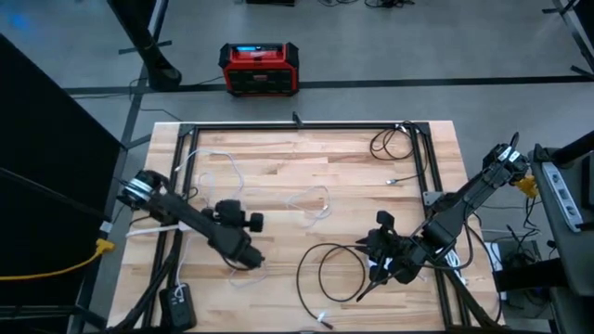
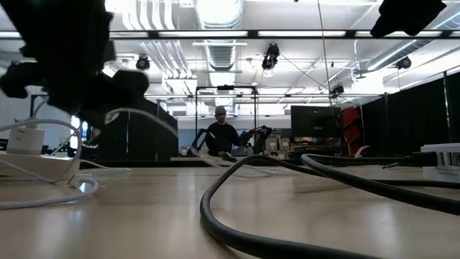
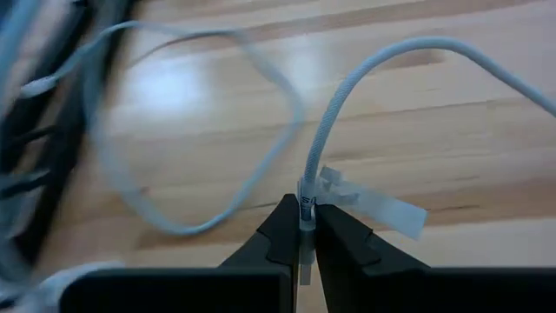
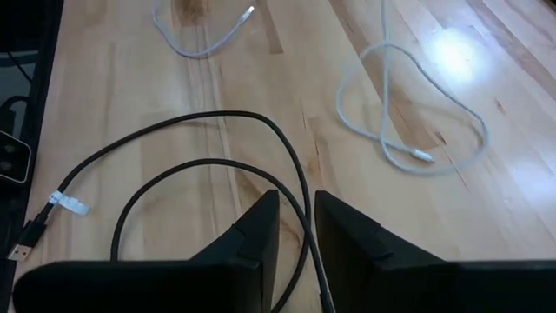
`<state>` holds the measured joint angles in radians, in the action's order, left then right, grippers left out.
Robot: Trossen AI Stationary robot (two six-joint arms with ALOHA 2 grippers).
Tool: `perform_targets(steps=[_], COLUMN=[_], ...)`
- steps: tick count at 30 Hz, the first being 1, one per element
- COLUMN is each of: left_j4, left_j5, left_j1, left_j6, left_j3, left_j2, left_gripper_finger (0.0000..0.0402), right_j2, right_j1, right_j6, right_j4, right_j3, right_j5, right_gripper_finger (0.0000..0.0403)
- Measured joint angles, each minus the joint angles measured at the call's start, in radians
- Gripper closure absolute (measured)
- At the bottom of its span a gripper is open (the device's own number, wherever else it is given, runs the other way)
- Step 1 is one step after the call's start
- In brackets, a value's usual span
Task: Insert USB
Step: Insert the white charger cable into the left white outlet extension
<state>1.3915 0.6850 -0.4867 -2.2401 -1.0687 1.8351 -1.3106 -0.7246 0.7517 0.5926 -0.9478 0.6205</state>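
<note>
A white cable (image 1: 306, 199) lies in loops on the wooden table. My left gripper (image 3: 304, 228), at the near left of the table (image 1: 249, 258), is shut on it. A black cable (image 1: 320, 269) forms a loop near the front edge; its USB plug (image 4: 21, 253) with a white tag (image 4: 68, 204) rests flat on the wood. My right gripper (image 4: 298, 228) is at the near right of the table (image 1: 379, 264). It is open by a narrow gap, and the black cable (image 4: 294, 187) runs between its fingers. I cannot tell whether they touch it. My left gripper pinches the white cable between its two fingertips, right beside a clear tape tag (image 3: 382, 209). The held stretch (image 3: 309, 187) leads away from the fingers in a curve. The low view shows it (image 2: 133, 114) raised off the table, while the cable's other loops lie on the wood.
A black metal frame (image 1: 306, 125) borders the table. A black box (image 1: 176, 306) with cords sits at the near left corner, and a white block (image 2: 25, 138) stands at the left. A thin dark cable (image 1: 390, 144) lies at the far right. A red case (image 1: 259, 68) stands on the floor. A person (image 2: 219, 137) sits far behind.
</note>
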Motion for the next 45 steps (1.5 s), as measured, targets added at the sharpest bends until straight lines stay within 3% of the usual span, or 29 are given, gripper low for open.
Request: perform_targets(steps=[12,25,27,31,37,41,45], left_j4=[-0.039,-0.004,-0.004,-0.004,-0.018,-0.075,-0.153], left_j5=[-0.102,-0.088,-0.029,0.202,0.480,0.555,0.565], left_j1=[0.005,-0.019,-0.027,-0.053,-0.095,-0.126,-0.155], left_j6=[-0.022,-0.024,-0.024,0.007,0.241,0.493,0.759], left_j3=[0.000,-0.003,-0.025,-0.117,-0.335,-0.490,-0.634], left_j2=[0.101,0.101,0.101,0.100,0.100,0.100,0.099], left_gripper_finger=[0.0390,0.0390,0.0390,0.0390,0.0390,0.0390,0.0390], right_j2=[0.000,0.000,0.000,0.000,0.010,0.012,0.011], right_j1=[0.001,0.003,0.005,0.026,0.056,0.064,0.089], right_j6=[-0.001,0.010,0.009,-0.069,-0.355,-0.556,-0.619], right_j4=[-0.003,-0.007,-0.007,-0.016,-0.251,-0.488,-0.637], right_j3=[-0.009,-0.010,-0.010,-0.010,-0.007,-0.007,0.004], right_j5=[-0.008,-0.029,-0.028,-0.005,0.031,0.011,-0.090], right_gripper_finger=[0.0350,0.0364,0.0362,0.0357,0.0349,0.0342,0.0333])
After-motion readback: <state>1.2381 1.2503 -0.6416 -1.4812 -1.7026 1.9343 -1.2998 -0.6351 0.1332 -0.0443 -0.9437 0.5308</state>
